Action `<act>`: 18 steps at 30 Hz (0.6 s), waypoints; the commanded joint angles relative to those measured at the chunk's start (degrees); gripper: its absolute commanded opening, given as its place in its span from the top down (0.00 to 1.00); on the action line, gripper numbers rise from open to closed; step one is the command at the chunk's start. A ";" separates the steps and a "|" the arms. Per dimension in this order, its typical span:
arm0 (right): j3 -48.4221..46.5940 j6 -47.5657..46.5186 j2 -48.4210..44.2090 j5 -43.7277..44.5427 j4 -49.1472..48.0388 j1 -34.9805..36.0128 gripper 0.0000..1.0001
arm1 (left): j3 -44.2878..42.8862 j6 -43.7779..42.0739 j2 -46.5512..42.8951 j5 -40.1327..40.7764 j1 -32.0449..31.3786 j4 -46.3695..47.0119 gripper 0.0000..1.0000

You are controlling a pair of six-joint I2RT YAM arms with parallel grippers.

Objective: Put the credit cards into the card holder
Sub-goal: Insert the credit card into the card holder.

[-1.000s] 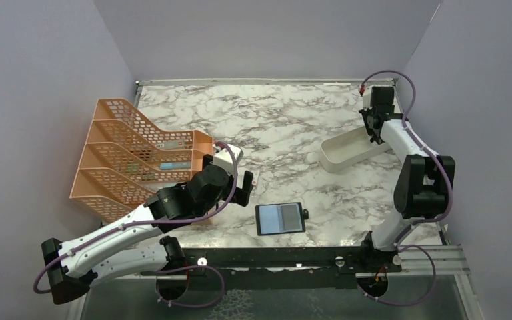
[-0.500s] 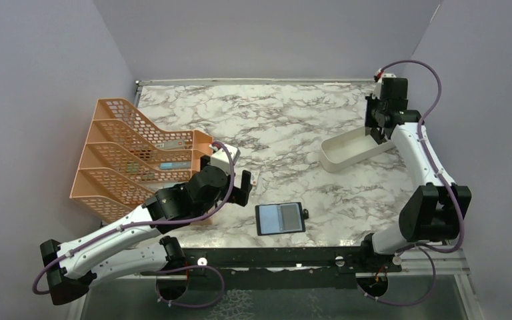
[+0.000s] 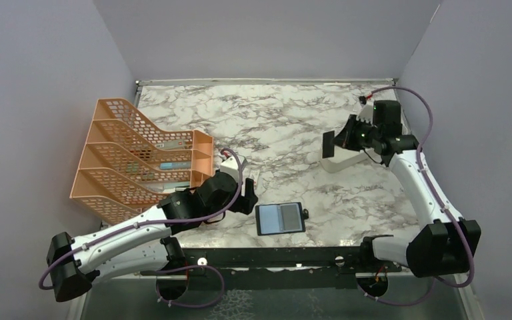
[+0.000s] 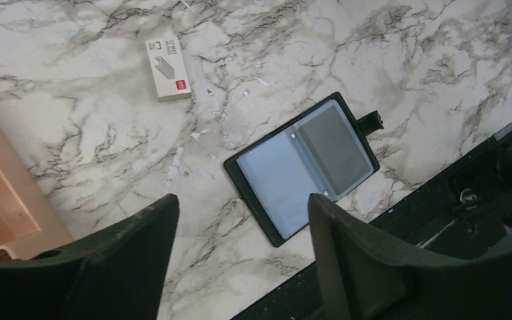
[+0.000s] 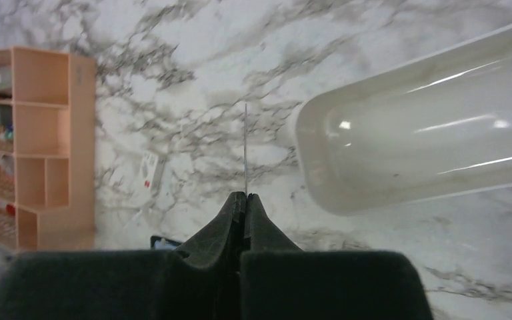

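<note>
Lilac walls close round a marbled bench (image 3: 273, 120). The right hand (image 3: 337, 141) is clamped on a black card (image 3: 329, 144), held upright in the air just off the near end of the white tray (image 3: 363, 150). Its own camera sees the card only as a thin line rising from the closed fingers (image 5: 230, 213). The wallet (image 3: 280, 218) lies open and flat near the front edge, lining up, well apart from the card. The left hand (image 3: 243, 193) hangs beside it, spread wide and empty. No gold card shows in any view.

The step looks like the carry to the wallet. It would go best with the card brought low, turned flat, its free end squared to a pocket mouth and slid in, not dropped. The wallet may skate, so the left hand pinning one leaf should help.

A small white box (image 4: 167, 59) near the rack (image 3: 133, 160) bears dark print and a red mark, too small to read.
</note>
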State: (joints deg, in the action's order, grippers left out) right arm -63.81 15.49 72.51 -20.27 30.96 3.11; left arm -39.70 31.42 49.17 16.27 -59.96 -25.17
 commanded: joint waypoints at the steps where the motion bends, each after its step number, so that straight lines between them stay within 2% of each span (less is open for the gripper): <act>1: 6.71 6.01 -4.81 -9.79 -2.96 4.84 0.99 | 2.00 3.91 1.81 -5.11 0.20 6.38 0.38; 5: 14.17 10.73 -8.23 -10.99 -6.48 10.98 0.99 | 4.44 5.27 4.26 -8.63 0.20 11.09 0.68; 11: 25.93 18.97 -12.37 -14.07 -15.12 16.69 0.99 | 9.20 7.51 8.58 -13.07 0.28 20.05 1.00; 18: 35.11 25.26 -11.92 -12.15 -23.56 24.94 0.99 | 12.07 9.54 14.42 -14.28 0.27 24.95 1.00</act>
State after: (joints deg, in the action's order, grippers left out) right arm -31.94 35.51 60.45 -31.66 15.81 24.18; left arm -29.02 38.85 61.67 4.60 -59.96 -6.55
